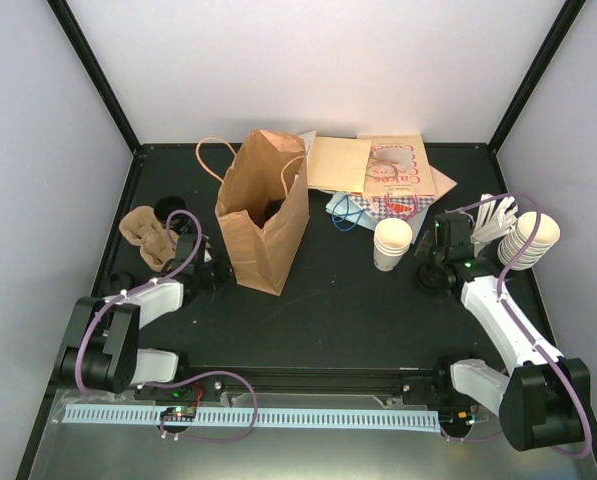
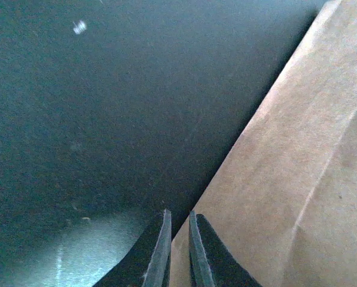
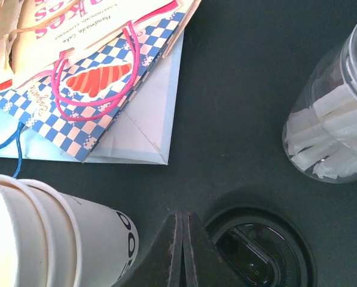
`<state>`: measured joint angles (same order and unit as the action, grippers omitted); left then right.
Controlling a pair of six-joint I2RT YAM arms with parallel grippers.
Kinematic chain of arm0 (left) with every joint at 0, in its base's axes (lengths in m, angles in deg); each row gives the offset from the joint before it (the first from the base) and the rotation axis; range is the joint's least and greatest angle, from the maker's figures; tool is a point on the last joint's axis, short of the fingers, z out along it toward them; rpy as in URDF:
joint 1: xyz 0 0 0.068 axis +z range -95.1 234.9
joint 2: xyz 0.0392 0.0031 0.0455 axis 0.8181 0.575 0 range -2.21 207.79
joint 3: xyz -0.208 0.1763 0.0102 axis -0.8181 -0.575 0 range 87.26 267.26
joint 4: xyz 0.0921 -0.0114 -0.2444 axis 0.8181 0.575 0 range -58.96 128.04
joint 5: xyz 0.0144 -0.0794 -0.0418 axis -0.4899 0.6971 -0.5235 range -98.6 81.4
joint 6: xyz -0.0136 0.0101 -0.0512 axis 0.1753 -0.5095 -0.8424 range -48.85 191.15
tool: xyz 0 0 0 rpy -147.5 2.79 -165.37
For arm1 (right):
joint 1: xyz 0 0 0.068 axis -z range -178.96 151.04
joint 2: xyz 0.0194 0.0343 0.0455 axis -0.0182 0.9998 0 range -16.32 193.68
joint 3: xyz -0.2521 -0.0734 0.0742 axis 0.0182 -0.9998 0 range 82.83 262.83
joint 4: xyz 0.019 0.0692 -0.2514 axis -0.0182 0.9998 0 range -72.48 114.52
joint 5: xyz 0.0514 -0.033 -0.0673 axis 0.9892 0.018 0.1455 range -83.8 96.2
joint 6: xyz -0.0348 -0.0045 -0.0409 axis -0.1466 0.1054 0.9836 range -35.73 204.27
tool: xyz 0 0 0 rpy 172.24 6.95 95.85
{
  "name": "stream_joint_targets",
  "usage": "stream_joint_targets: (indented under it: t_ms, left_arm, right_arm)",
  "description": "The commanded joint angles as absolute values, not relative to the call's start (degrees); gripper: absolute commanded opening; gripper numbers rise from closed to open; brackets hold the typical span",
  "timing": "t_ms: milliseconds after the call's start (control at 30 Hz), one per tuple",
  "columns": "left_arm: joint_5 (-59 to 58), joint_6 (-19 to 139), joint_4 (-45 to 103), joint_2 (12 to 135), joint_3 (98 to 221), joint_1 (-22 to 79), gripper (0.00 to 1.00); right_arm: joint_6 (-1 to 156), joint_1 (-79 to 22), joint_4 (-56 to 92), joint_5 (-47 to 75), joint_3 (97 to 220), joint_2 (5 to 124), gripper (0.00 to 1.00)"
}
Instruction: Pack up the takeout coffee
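A brown paper bag [image 1: 263,215] [image 2: 298,179] stands open left of centre. Something dark [image 1: 271,210] shows inside its mouth; whether it is the takeout coffee I cannot tell, and no lidded cup shows elsewhere. My left gripper [image 1: 214,272] [image 2: 178,211] sits low at the bag's left side. Its fingers are almost together with only a thin slit, and nothing is seen between them. My right gripper [image 1: 440,268] [image 3: 182,213] is shut and empty, over the table between a loose black lid [image 3: 259,251] [image 1: 430,281] and a nested stack of cream cups [image 3: 46,239] [image 1: 392,243].
Flat printed paper bags [image 1: 378,170] [image 3: 94,78] lie at the back. A clear jar of white sachets [image 3: 336,131] [image 1: 493,215] and a second cup stack [image 1: 533,238] stand at the right. A brown pulp cup carrier and loose black lids [image 1: 170,206] lie at the left.
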<state>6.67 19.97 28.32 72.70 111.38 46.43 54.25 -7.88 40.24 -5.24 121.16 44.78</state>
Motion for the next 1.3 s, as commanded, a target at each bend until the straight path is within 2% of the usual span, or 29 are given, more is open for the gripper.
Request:
stream_joint_targets:
  t_ms: [0, 300, 1267]
  left_arm:
    - [8.4, 17.0, 23.2, 75.0, 110.5, 44.0, 0.12]
    - [12.2, 16.6, 18.7, 77.1, 110.2, 41.9, 0.11]
    - [8.6, 20.6, 26.2, 72.0, 112.4, 41.5, 0.12]
  right_arm:
    - [51.6, -7.5, 37.5, -4.8, 121.2, 46.7, 0.01]
    - [51.0, -7.4, 33.9, 1.8, 120.4, 50.7, 0.01]
    - [48.8, -7.5, 25.1, 17.7, 116.9, 57.9, 0.01]
